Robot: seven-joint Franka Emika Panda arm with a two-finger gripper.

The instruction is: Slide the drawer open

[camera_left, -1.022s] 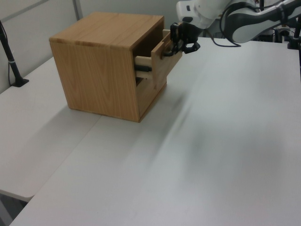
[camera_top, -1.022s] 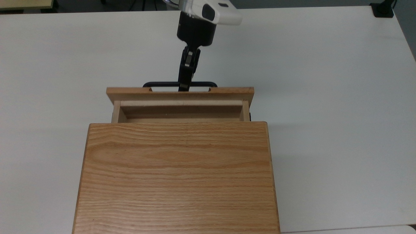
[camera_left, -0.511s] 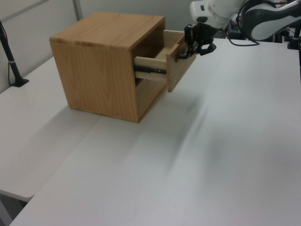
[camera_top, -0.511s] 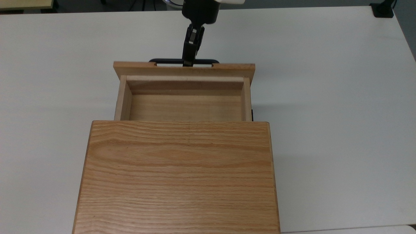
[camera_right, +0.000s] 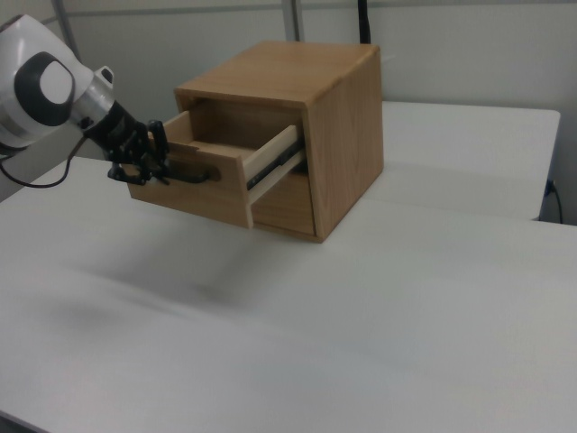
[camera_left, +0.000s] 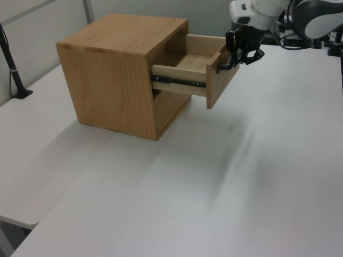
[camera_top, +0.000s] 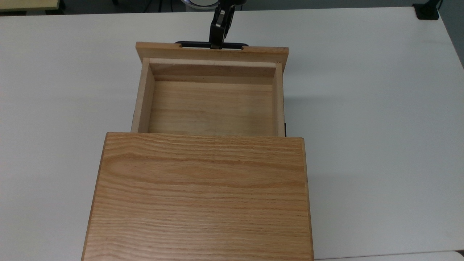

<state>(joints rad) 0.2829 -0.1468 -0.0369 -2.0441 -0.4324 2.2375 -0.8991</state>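
At 12 o'clock in the top view, the black two-finger gripper [camera_top: 218, 42] is closed around the middle of the long thin black metal bar handle [camera_top: 211, 45], fingers pinching it from either side, presumably so the pull runs straight along the slide and the front does not skew. Light oak wooden drawer [camera_top: 211, 105], with its wide flat front panel, sits far out of the oak cabinet [camera_top: 199, 195]; its bare interior floor is exposed, nothing inside. Left view: black metal slide rail [camera_left: 179, 82] visible along the drawer's side, gripper [camera_left: 239, 52] at 3 o'clock of the front panel. Right view: gripper [camera_right: 151, 167] at 9 o'clock of the panel. Cabinet rests on the white table [camera_top: 380, 108]. Judgement: opening looks nearly complete; little rail travel appears left.
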